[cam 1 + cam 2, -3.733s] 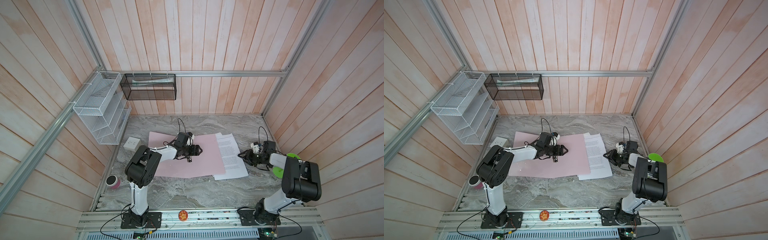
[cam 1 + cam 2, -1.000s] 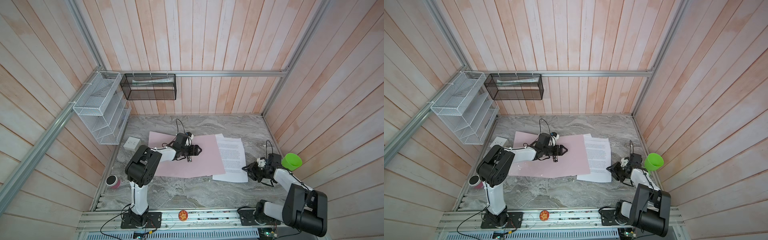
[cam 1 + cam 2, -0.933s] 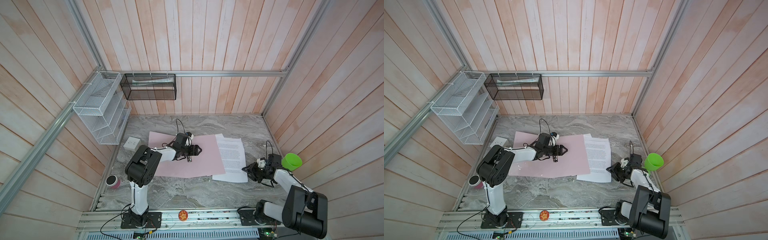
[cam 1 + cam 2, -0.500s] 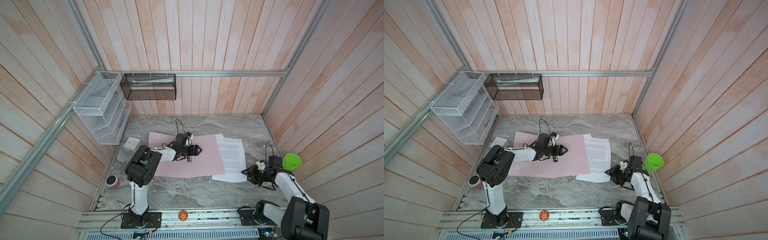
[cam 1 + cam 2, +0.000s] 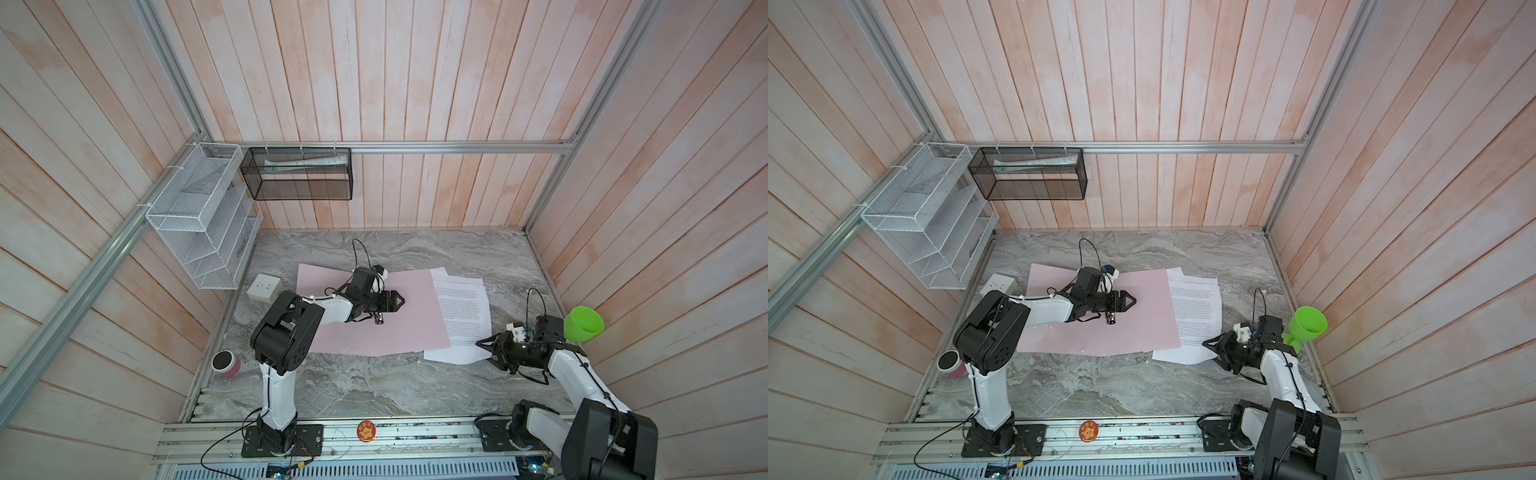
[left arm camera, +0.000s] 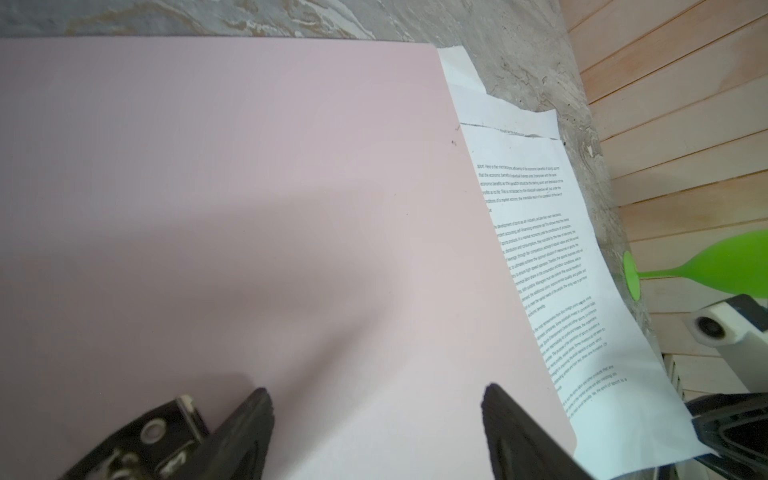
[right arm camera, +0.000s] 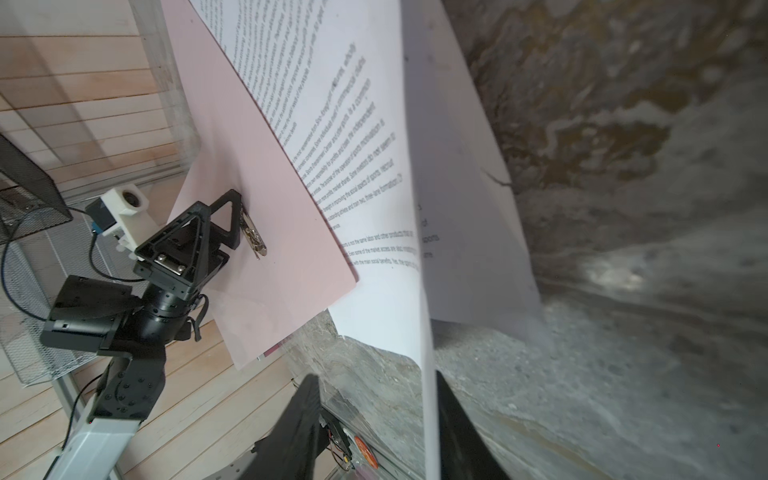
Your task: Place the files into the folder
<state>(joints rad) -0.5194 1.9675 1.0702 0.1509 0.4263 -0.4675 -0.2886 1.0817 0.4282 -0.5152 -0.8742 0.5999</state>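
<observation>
One pink folder (image 5: 415, 320) lies open on the table (image 5: 374, 386), with two white files (image 5: 463, 307) visible, overlapping its right edge. The left tool (image 5: 400, 300) gapes wide, tips on the folder beside its clip (image 7: 252, 232). The right tool (image 5: 485, 352), half-parted, straddles one file's lifted corner.

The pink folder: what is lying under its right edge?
The files slip under the folder there; its edge cuts their printed lines. How far they reach beneath is covered.
</observation>
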